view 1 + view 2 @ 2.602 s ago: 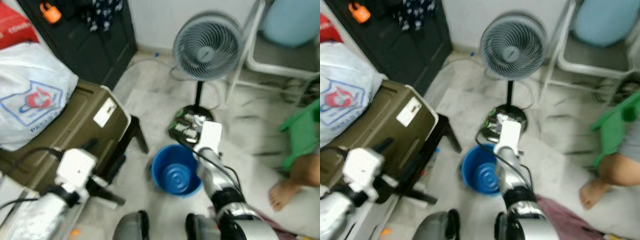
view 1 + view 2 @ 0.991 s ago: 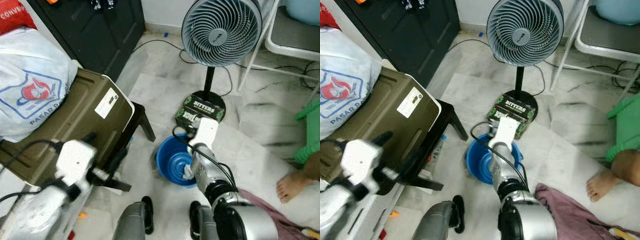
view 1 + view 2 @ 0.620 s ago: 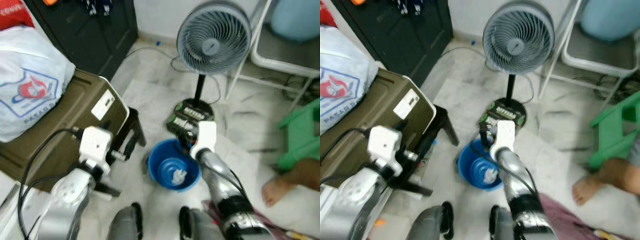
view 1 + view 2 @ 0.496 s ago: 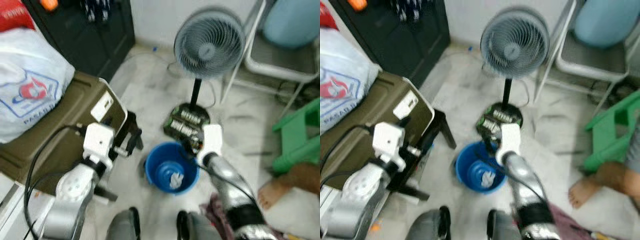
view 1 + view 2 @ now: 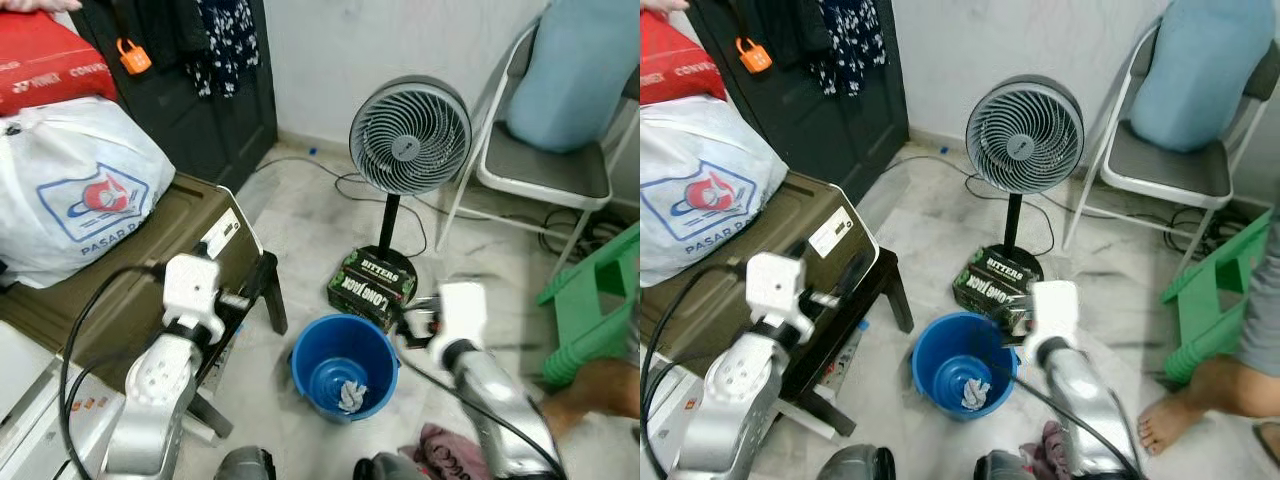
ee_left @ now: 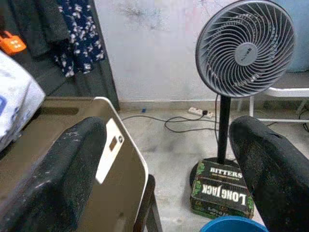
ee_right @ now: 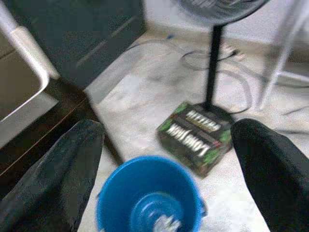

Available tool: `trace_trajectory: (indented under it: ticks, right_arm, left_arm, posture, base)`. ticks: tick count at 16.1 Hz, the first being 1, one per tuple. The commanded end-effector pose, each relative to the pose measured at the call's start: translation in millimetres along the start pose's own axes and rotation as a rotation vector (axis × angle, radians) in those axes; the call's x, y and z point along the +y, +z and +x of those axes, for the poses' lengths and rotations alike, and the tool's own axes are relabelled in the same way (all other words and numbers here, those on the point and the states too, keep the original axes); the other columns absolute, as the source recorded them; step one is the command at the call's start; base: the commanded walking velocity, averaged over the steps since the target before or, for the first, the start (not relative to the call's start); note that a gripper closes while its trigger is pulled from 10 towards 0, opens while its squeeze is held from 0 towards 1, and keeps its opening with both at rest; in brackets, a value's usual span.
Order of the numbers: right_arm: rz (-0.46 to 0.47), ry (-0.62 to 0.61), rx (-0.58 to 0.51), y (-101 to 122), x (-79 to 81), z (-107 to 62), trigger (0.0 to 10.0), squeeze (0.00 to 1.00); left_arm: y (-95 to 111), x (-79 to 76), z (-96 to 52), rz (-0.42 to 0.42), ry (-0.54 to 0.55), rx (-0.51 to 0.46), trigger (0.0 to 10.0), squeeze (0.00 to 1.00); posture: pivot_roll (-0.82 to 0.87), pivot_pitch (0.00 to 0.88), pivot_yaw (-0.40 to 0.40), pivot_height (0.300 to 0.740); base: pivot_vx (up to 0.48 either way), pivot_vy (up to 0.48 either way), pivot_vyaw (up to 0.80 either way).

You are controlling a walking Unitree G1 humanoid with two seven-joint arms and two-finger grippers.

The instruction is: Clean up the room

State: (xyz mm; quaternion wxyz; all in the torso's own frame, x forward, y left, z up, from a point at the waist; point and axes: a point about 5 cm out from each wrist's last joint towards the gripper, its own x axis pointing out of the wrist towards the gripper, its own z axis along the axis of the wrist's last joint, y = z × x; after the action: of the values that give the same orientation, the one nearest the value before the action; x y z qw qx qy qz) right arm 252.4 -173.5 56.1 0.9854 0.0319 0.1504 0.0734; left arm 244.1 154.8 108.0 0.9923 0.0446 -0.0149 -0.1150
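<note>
since 0.5 s ago the right arm has swung away to the right of the blue bucket (image 5: pixel 343 365). a crumpled white tissue (image 5: pixel 349 396) lies in the bucket's bottom, with no clear long axis. left gripper (image 6: pixel 164 159) spread wide, empty, above the olive suitcase (image 5: pixel 150 270). right gripper (image 7: pixel 164 159) spread wide, empty, to the right of the bucket.

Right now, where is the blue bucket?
The blue bucket sits on the floor before the robot, just in front of the green box at the fan's base.

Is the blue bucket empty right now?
No, a small crumpled white scrap lies at the bottom of the blue bucket.
</note>
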Motion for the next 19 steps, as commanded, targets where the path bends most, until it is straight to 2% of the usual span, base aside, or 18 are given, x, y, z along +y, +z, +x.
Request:
trace_trajectory:
  ticks: [1, 2, 4, 6, 9, 10, 12, 14, 19]
  right_arm:
    - [0.08, -0.091, -0.017, 7, -7.9, -0.5, 10.0, 0.0]
    - [0.203, -0.178, 0.005, 6, -13.3, 1.8, 10.0, 0.0]
    - [0.112, -0.207, -0.043, 18, -12.0, 4.2, 10.0, 0.0]
    - [0.08, -0.296, -0.046, 21, -12.1, 3.5, 10.0, 0.0]
    - [0.04, -0.237, -0.117, 32, -5.9, -3.0, 10.0, 0.0]
    - [-0.075, -0.265, -0.186, 42, -5.7, -2.7, 10.0, 0.0]
    - [-0.065, -0.221, -0.169, 45, -4.3, -0.3, 10.0, 0.0]
    - [-0.118, -0.197, -0.195, 51, -3.6, 0.1, 10.0, 0.0]
    - [-0.118, -0.181, -0.208, 55, -4.1, 4.2, 10.0, 0.0]
  left_arm:
    - [-1, 2.7, -1.9, 0.004, 0.017, -0.002, 10.0, 0.0]
    - [-3, 5.0, -6.0, 0.004, 0.023, 0.009, 10.0, 0.0]
    - [-4, 4.1, -9.1, 0.016, 0.008, 0.002, 10.0, 0.0]
    - [-1, 5.6, -7.7, 0.001, 0.027, -0.02, 10.0, 0.0]
    - [8, -2.5, 1.8, -0.021, 0.001, -0.069, 10.0, 0.0]
    - [10, -3.5, 4.6, -0.023, -0.003, -0.078, 10.0, 0.0]
    - [10, -3.6, 4.1, -0.01, -0.014, -0.062, 10.0, 0.0]
    - [6, -3.2, 0.1, -0.018, -0.007, -0.051, 10.0, 0.0]
    - [9, -5.3, 4.3, -0.015, 0.001, -0.067, 10.0, 0.0]
  posture:
    - [-0.05, 0.0, 0.037, 0.74]
    - [-0.05, 0.0, 0.042, 0.74]
    - [-0.04, 0.0, 0.044, 0.74]
    - [-0.05, 0.0, 0.042, 0.74]
    - [-0.05, 0.0, 0.024, 0.74]
    - [-0.05, 0.001, 0.026, 0.74]
    - [-0.05, 0.008, 0.032, 0.74]
    - [-0.05, 0.019, 0.033, 0.74]
    - [-0.04, 0.02, 0.012, 0.74]
  base:
    - [0.0, 0.0, 0.0]
    - [0.0, 0.0, 0.0]
    - [0.0, 0.0, 0.0]
    - [0.0, 0.0, 0.0]
    - [0.0, 0.0, 0.0]
    - [0.0, 0.0, 0.0]
    - [0.0, 0.0, 0.0]
    - [0.0, 0.0, 0.78]
    - [0.0, 0.0, 0.8]
